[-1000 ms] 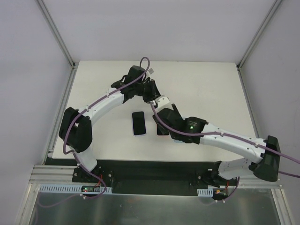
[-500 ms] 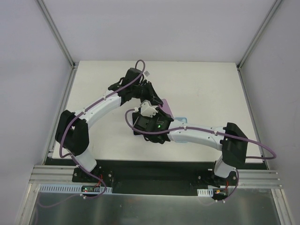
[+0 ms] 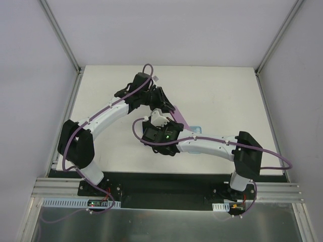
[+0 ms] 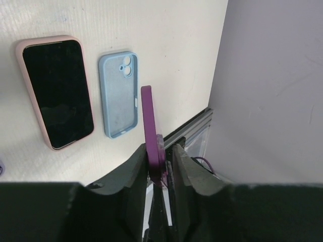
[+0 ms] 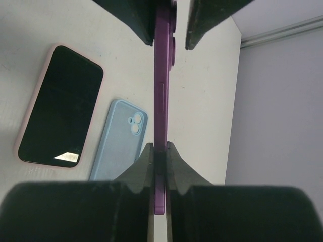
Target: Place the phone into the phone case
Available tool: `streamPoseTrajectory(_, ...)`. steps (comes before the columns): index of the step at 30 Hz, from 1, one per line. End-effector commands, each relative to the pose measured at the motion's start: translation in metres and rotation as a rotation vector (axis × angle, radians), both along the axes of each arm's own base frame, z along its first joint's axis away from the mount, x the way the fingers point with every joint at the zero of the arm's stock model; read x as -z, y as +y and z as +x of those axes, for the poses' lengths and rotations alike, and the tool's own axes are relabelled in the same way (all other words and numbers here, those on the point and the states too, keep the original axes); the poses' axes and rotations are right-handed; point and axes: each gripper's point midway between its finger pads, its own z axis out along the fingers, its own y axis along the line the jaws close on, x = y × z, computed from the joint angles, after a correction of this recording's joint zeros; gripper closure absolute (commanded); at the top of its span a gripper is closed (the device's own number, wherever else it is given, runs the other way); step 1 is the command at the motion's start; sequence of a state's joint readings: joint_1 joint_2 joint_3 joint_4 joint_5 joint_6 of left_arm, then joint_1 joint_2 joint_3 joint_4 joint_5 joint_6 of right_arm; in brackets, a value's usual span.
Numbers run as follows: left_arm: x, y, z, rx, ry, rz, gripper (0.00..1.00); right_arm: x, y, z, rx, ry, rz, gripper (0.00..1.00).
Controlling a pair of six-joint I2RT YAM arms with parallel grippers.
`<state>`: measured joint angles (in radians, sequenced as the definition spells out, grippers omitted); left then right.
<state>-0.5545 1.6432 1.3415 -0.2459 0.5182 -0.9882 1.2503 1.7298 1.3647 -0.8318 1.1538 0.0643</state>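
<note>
A purple phone-shaped slab (image 5: 161,101) hangs edge-on above the table, with a raised bump on one face. I cannot tell whether it is a phone or a case. My right gripper (image 5: 160,146) is shut on its near end. My left gripper (image 4: 161,146) is at its other end, jaws slightly apart: the slab (image 4: 149,116) rests against one finger and a gap shows at the other. A black-screened phone with a pink rim (image 4: 58,91) lies flat on the table. An empty light blue phone case (image 4: 118,96) lies beside it, inside up.
From above, both arms meet mid-table around the purple slab (image 3: 179,118), and the right wrist covers the table under it. The blue case (image 3: 197,129) peeks out to its right. An aluminium rail (image 4: 194,128) and grey walls border the table.
My right gripper has turned at the middle of the table and its jaws have closed on the purple slab. My left jaws, tight on the slab before, have eased apart.
</note>
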Motion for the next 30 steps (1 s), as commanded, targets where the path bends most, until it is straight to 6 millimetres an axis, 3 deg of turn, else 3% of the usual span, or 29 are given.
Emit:
streamPoseTrajectory(1,-0.034,0.003,-0.002,0.034,-0.114,-0.050,0.68,-0.013,-0.002,-0.002,-0.011,-0.028,-0.002,0.99)
streamPoseTrajectory(2,-0.035,0.005,-0.001,0.034,-0.133,-0.043,0.52,-0.014,-0.003,-0.002,-0.008,-0.031,0.006,0.99)
streamPoseTrajectory(3,-0.038,0.006,-0.001,0.033,-0.145,-0.043,0.44,-0.014,-0.005,-0.003,-0.005,-0.033,0.011,0.99)
streamPoseTrajectory(6,-0.044,0.009,0.000,0.043,-0.188,-0.038,0.26,-0.018,-0.008,-0.004,-0.005,-0.037,0.047,0.99)
streamPoseTrajectory(9,-0.055,0.012,0.002,0.055,-0.245,-0.033,0.19,-0.013,-0.011,-0.008,-0.011,-0.013,0.091,0.99)
streamPoseTrajectory(16,-0.065,0.049,0.018,0.006,-0.324,0.010,0.20,0.011,-0.033,-0.027,0.018,0.103,0.301,0.99)
streamPoseTrajectory(17,-0.065,0.060,0.022,-0.015,-0.340,0.028,0.22,0.023,-0.041,-0.030,0.028,0.129,0.318,0.99)
streamPoseTrajectory(19,-0.062,0.070,0.024,-0.035,-0.358,0.063,0.29,0.022,-0.042,-0.033,0.033,0.175,0.476,0.99)
streamPoseTrajectory(21,-0.057,0.075,0.020,-0.016,-0.384,0.091,0.40,0.037,-0.055,-0.035,0.061,0.218,0.556,0.99)
streamPoseTrajectory(22,-0.056,0.074,0.016,0.006,-0.387,0.087,0.49,0.031,-0.050,-0.039,0.034,0.244,0.669,0.98)
streamPoseTrajectory(23,-0.050,0.074,0.013,0.030,-0.388,0.091,0.69,0.033,-0.052,-0.040,0.035,0.258,0.716,0.99)
streamPoseTrajectory(24,-0.047,0.073,0.010,0.046,-0.384,0.089,0.80,0.045,-0.064,-0.038,0.077,0.274,0.748,0.98)
streamPoseTrajectory(25,-0.044,0.072,0.007,0.059,-0.380,0.089,0.88,0.038,-0.059,-0.041,0.051,0.294,0.845,0.99)
streamPoseTrajectory(27,-0.030,0.069,0.001,0.087,-0.360,0.102,1.00,0.042,-0.070,-0.035,0.092,0.300,0.922,0.99)
streamPoseTrajectory(30,-0.010,0.053,-0.012,0.141,-0.335,0.111,1.00,0.047,-0.073,-0.035,0.095,0.326,1.050,0.99)
